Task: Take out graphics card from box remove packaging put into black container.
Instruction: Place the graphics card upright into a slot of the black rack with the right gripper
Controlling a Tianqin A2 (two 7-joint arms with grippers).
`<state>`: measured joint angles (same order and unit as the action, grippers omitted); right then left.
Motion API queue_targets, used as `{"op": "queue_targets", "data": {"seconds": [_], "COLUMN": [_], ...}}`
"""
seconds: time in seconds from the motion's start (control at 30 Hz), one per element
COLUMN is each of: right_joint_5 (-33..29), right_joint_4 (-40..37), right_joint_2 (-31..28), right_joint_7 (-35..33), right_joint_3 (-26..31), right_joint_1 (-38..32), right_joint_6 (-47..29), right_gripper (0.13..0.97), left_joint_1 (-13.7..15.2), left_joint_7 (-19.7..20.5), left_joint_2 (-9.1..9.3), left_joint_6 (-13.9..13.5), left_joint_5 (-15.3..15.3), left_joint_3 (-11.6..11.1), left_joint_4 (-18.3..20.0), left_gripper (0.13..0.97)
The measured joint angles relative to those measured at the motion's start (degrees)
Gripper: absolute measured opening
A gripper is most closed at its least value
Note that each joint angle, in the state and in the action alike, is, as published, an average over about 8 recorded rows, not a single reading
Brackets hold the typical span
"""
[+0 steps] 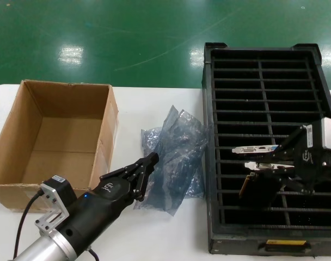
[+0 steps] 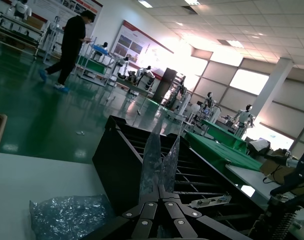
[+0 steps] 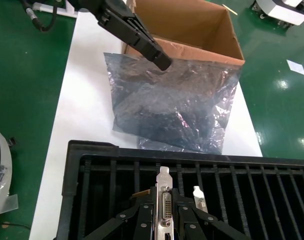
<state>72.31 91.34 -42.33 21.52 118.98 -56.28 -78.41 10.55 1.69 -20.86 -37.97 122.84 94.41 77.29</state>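
White table [image 1: 154,103] seen from the robot's head, with three things across it. On the robot's left sits the box [image 1: 56,141], brown cardboard, flaps open, nothing visible inside it. In the middle lies the bag [image 1: 173,157], crinkly grey-blue plastic, partly raised off the table. On the right stands the crate [image 1: 209,136], black, split by thin slats into two columns of narrow slots, with a yellow label on its near end.

Left gripper [image 1: 150,163] reaches in from the lower left, just beside the box's near corner. Its fingers are pressed together on one edge of the bag, holding that edge up; the left wrist view shows the plastic [image 2: 159,160] pinched between the fingertips and standing upright above them, with more bag [image 2: 67,215] crumpled on the table beside it.

Right gripper [image 1: 271,157] hangs over the crate's right column, toward the near end. It is clamped on the card [image 1: 258,182], which stands on edge, its dark board reaching down among the slats. The silver bracket [image 3: 164,205] points toward the bag, a white port showing between the fingers in the right wrist view.
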Motion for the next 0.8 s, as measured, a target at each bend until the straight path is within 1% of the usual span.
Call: {"op": "queue_targets", "data": {"seconds": [0.47,0.8], "right_joint_5": [0.61,0.36], "right_joint_4": [-0.49,-1.15], "right_joint_2": [-0.41,0.11], "right_joint_7": [-1.56,-1.74], "right_joint_3": [0.0,0.36], "right_joint_1": [2.03,1.96], "right_joint_6": [1.11,1.3], "right_gripper": [0.185,0.22], "left_joint_1": [0.03,-0.05], "left_joint_7": [-0.63,-0.3], "left_joint_2": [0.38,0.18], "left_joint_6": [-0.26,-0.16], "left_joint_5": [-0.28,-0.4], "left_joint_3": [-0.43,-0.55], "left_joint_4": [-0.43,-0.12], "left_gripper": [0.138,0.138]}}
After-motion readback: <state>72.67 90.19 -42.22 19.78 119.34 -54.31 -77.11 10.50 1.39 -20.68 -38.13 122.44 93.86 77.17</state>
